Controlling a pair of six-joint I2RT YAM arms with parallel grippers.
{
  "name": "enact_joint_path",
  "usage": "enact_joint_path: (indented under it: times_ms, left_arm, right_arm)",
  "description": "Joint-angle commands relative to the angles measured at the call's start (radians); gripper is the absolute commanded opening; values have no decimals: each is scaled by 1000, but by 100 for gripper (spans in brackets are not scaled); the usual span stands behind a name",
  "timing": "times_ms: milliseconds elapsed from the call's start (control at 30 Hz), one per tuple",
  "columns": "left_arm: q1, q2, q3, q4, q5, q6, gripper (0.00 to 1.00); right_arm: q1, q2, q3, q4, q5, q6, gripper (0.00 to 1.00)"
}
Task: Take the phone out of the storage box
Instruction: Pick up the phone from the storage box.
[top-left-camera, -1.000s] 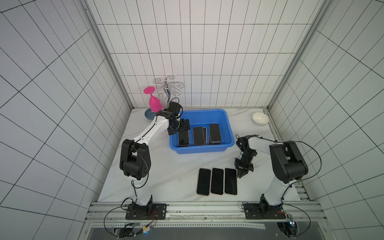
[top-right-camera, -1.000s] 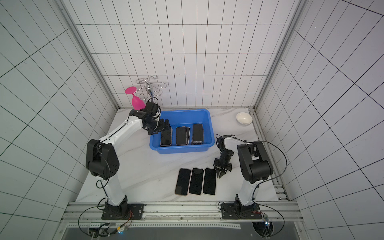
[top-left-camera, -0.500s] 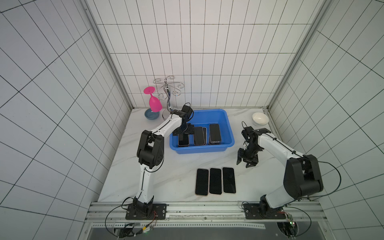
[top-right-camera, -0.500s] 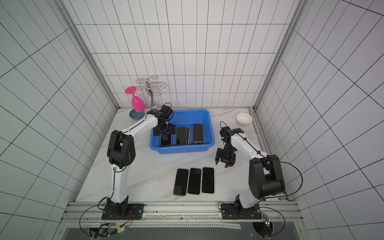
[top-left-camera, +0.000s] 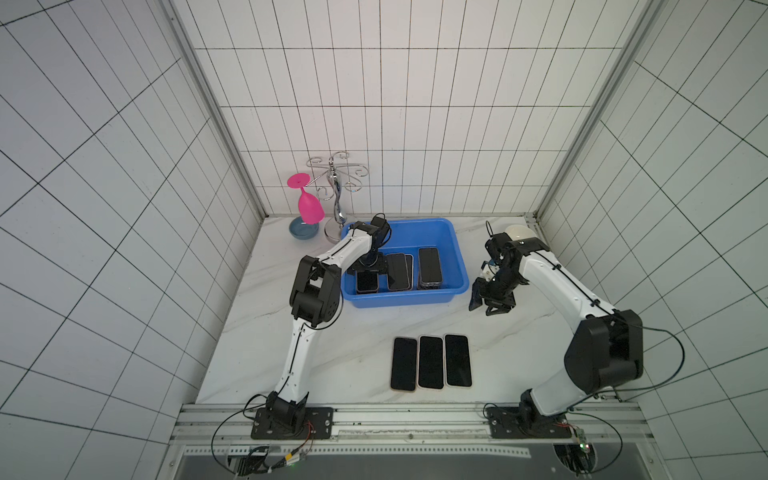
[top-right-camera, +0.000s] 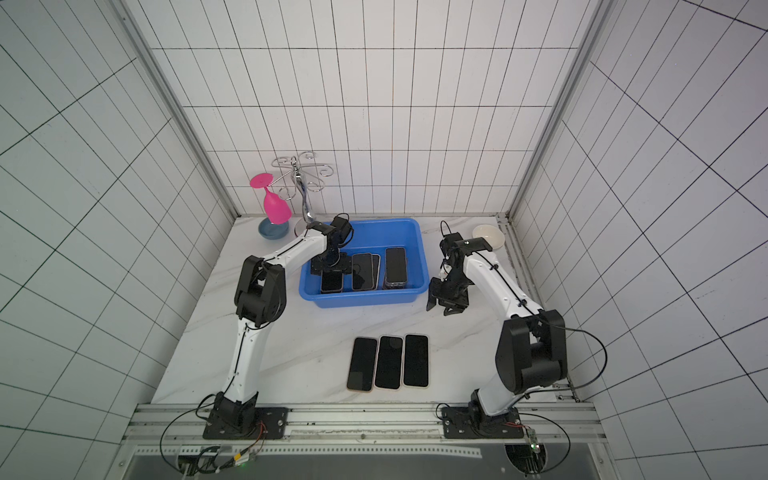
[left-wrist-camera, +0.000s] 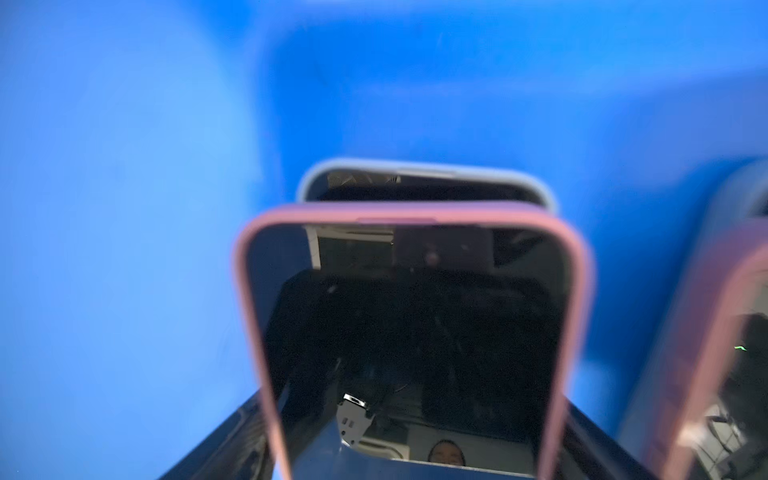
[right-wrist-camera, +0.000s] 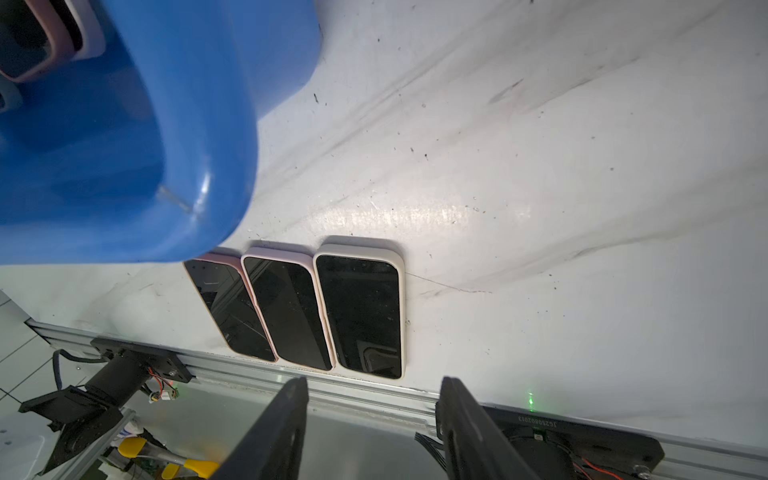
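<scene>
Left gripper (top-left-camera: 368, 270): jaws spread, straddling the pink-cased phone (left-wrist-camera: 415, 332), which tops the left stack inside the storage box (top-left-camera: 407, 298) (contact unclear). Step: grasp. Next: close on the long edges and lift straight up. The box wall is just beside, the neighbouring stack (top-left-camera: 398, 272) near. Right gripper (right-wrist-camera: 374, 384): jaws apart, empty, over bare counter (top-left-camera: 332, 345). Three phones (top-left-camera: 431, 361) lie abreast toward the front, with open room beside them.

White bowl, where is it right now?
In both top views the white bowl sits on the table at its far right corner, to the right of the blue box and just behind the right arm.
</scene>
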Motion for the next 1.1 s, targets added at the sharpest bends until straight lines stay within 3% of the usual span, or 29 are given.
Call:
enact_joint_path:
  times_ms: [0, 133, 300, 433, 600, 833, 1067]
  left_arm:
    - [-3, 6, 2, 4, -21, -6, 84]
    - [-6, -62, 15, 23, -33, -8, 82]
    - [-11, -133, 59, 15, -9, 4, 88]
    - [-6, -172, 66, 27, 12, 9, 84]
    - [1, -151, 83, 15, 42, 13, 81]
    - [5, -109, 14, 14, 54, 7, 97]
    - [8, -90, -56, 67, 75, -7, 97]
  right_arm:
    - [-6, 18, 61, -50, -5, -38, 53]
    - [-8, 35, 118, -70, 1, -38, 52]
    - [-7, 74, 184, -91, 4, -48, 51]
    - [-7, 91, 198, -96, 4, -53, 51]
    - [-7, 91, 171, -91, 5, -61, 50]
    - [-8, 83, 135, -86, -4, -70, 51]
    - [-8, 85, 131, -89, 0, -79, 51]
